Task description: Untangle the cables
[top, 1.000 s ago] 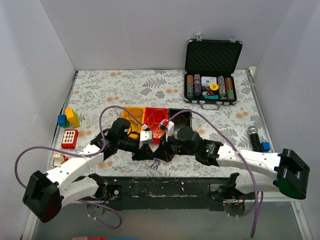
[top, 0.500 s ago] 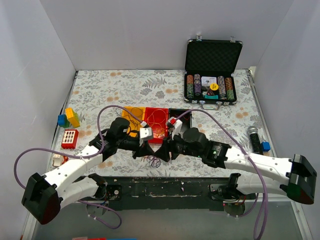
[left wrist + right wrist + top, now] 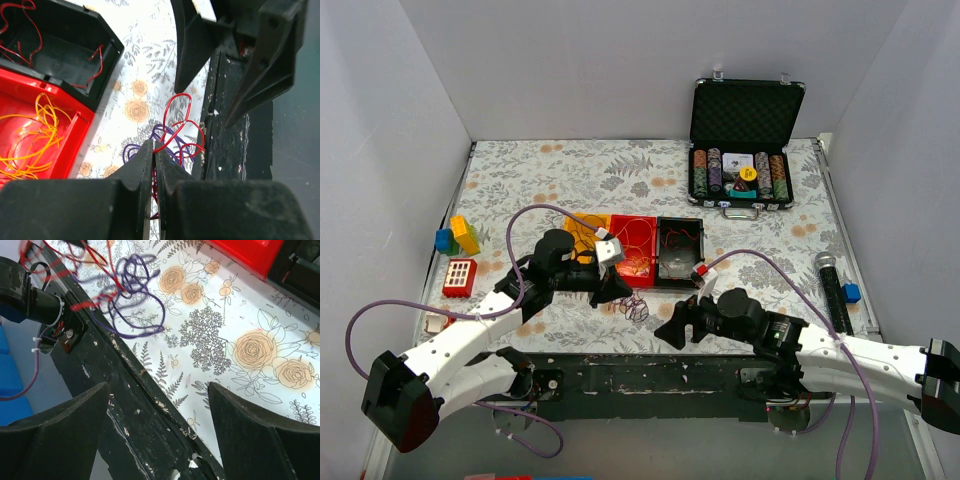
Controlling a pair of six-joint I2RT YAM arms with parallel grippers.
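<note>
One table [image 3: 570, 170], floral cover, walled on three sides.
Two arms, bolted at near edge.
One chip case [image 3: 745, 115], lid up, at far right of table.
Three trays in a row at table centre, touching side to side: orange tray [image 3: 588, 220] on the left, red tray [image 3: 635, 218] in the middle, black tray [image 3: 682, 221] on the right. Loose yellow strands in red tray; loose red strands in black tray.
Left gripper [image 3: 154, 152]: fingertips pressed together, pinching a red strand of the cables [image 3: 636, 306].
Right gripper [image 3: 157, 395]: fingers spread wide, holding nothing, over near table edge, apart from the cables.
Cables: one small tangle of red and dark purple strands, hanging from the left gripper above the floral cover near the front edge, just in front of red tray, between the two grippers.
One microphone [image 3: 829, 276] at right edge.
Two toy block pieces at left edge: one yellow-blue-green cluster [image 3: 458, 236], one red block [image 3: 460, 277].
</note>
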